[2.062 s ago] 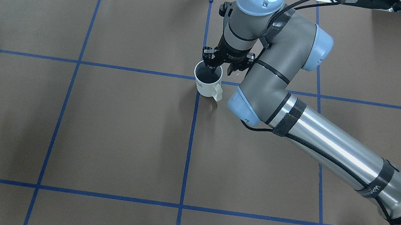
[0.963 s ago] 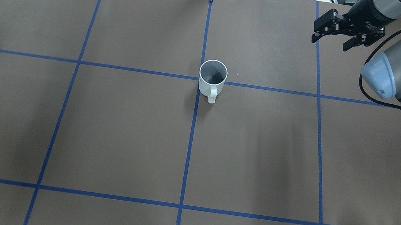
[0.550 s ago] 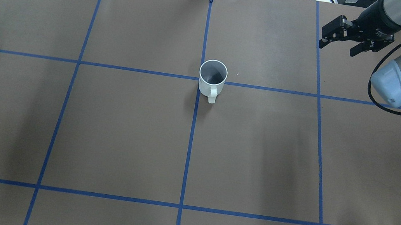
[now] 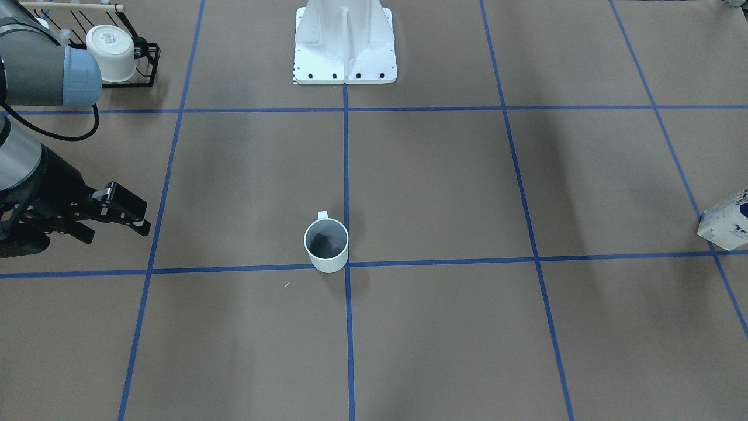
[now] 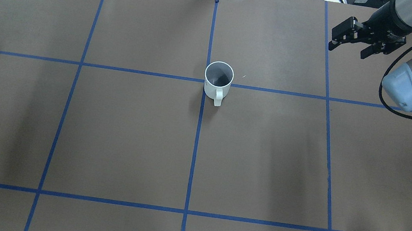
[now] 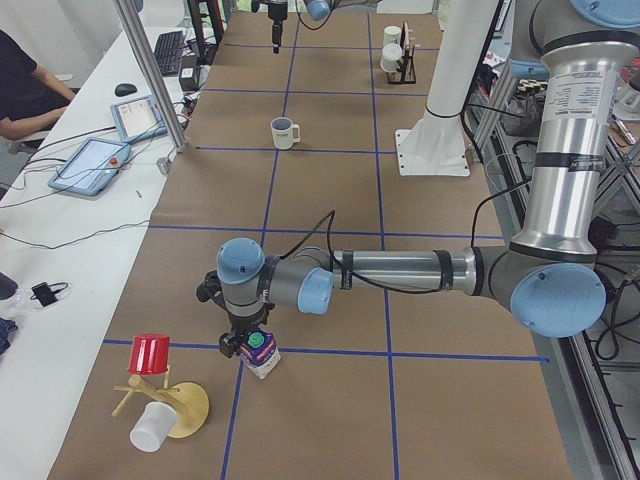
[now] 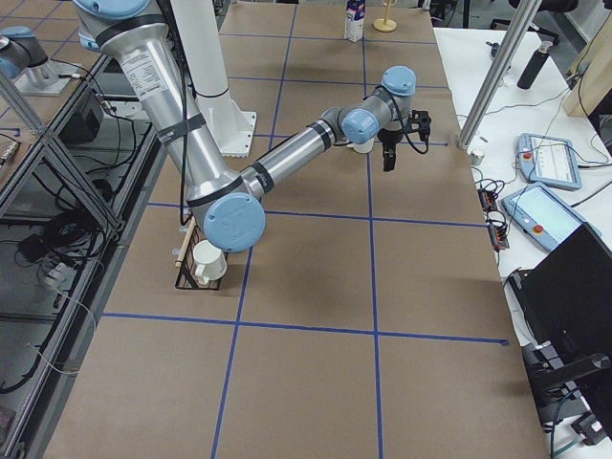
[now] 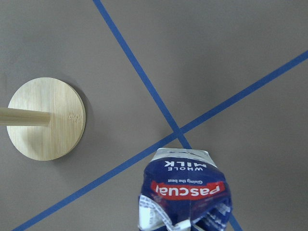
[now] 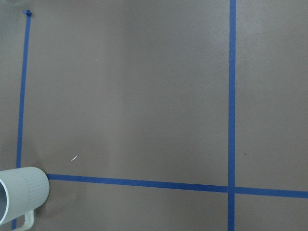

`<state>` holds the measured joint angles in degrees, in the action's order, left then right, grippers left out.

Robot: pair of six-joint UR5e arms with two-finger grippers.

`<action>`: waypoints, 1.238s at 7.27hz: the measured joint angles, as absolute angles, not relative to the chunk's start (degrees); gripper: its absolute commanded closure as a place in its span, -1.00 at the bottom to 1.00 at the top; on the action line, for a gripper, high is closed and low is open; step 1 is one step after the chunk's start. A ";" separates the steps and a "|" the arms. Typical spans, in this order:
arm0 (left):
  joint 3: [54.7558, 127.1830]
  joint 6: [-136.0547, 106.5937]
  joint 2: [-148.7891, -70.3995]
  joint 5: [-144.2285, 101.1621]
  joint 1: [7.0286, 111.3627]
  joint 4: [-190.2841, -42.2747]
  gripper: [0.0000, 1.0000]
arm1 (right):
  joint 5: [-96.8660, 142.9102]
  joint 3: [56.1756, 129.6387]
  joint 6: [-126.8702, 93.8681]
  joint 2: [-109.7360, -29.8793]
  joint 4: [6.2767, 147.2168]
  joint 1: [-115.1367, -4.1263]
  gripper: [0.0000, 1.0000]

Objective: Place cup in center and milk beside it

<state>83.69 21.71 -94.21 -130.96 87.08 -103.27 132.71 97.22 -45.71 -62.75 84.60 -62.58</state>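
The cup (image 5: 218, 80) is a plain white mug with a grey inside. It stands upright on the crossing of the blue tape lines at the table's middle, handle toward the robot's base, and also shows in the front view (image 4: 326, 245) and the right wrist view (image 9: 21, 195). My right gripper (image 5: 347, 50) is open and empty, far to the cup's right. The milk (image 6: 262, 355), a blue-and-white carton with a green cap, stands near the table's left end and fills the bottom of the left wrist view (image 8: 185, 192). My left gripper (image 6: 248, 338) is right over it; I cannot tell whether it is open or shut.
A wooden mug tree (image 6: 165, 400) with a red cup and a white cup stands beside the milk; its round base (image 8: 45, 119) shows in the left wrist view. A black rack with white cups (image 4: 120, 47) stands at the near right. The robot's white base plate (image 4: 345, 41) is at mid edge.
My right gripper let go of the cup and pulled away to the far right, open. It has hardly moved in the last half second. The cup now stands alone, handle turned toward the base.
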 measured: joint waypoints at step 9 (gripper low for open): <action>81.68 17.05 -95.42 -131.51 86.73 -103.32 -0.46 | 132.89 97.00 -45.62 -62.75 84.55 -62.51 -1.00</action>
<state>81.68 17.05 -95.42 -131.51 86.73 -103.32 132.89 97.00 -45.62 -62.75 84.55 -62.51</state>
